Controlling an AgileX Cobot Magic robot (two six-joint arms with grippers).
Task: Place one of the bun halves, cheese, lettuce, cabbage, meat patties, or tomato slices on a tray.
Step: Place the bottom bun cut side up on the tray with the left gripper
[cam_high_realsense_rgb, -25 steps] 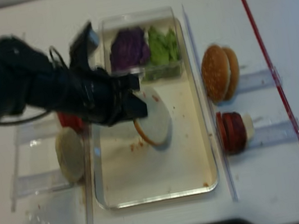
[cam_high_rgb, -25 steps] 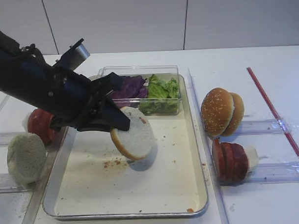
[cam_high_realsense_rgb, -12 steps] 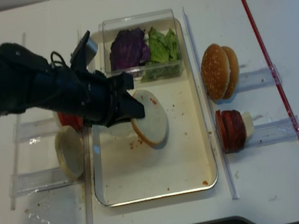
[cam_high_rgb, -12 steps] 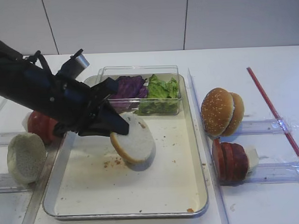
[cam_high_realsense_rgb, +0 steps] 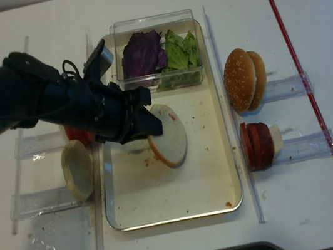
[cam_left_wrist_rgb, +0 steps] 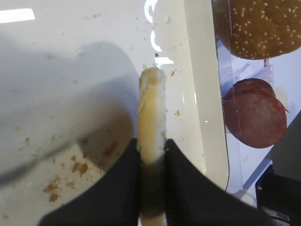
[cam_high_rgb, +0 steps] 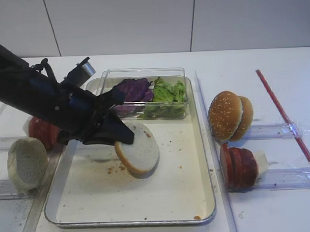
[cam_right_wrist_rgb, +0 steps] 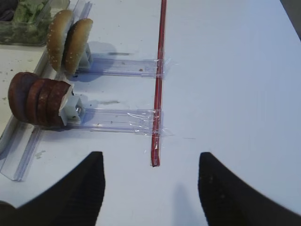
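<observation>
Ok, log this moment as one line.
left gripper: shut on bun half | bun: tilted over tray | right gripper: open, idle

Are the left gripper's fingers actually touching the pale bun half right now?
Touching. The left wrist view shows both black fingers pressed against the edge-on bun half, one on each face, with no gap.

One tray (cam_high_rgb: 205, 160) is on the table. There are two pale bun halves: one (cam_high_rgb: 141, 149) over the tray, one (cam_high_rgb: 27, 163) left of it. Two sesame-seeded buns (cam_high_rgb: 229, 115) stand together at the right. One clear plastic box (cam_high_rgb: 143, 73) holds one bunch of purple cabbage (cam_high_rgb: 132, 89) and one of lettuce (cam_high_rgb: 167, 92). One red straw (cam_high_rgb: 285, 116) lies at far right. The meat patties (cam_high_rgb: 238, 166) overlap in a row, about four discs visible in the right wrist view; the tomato slices (cam_high_rgb: 41, 130) cannot be counted.
</observation>
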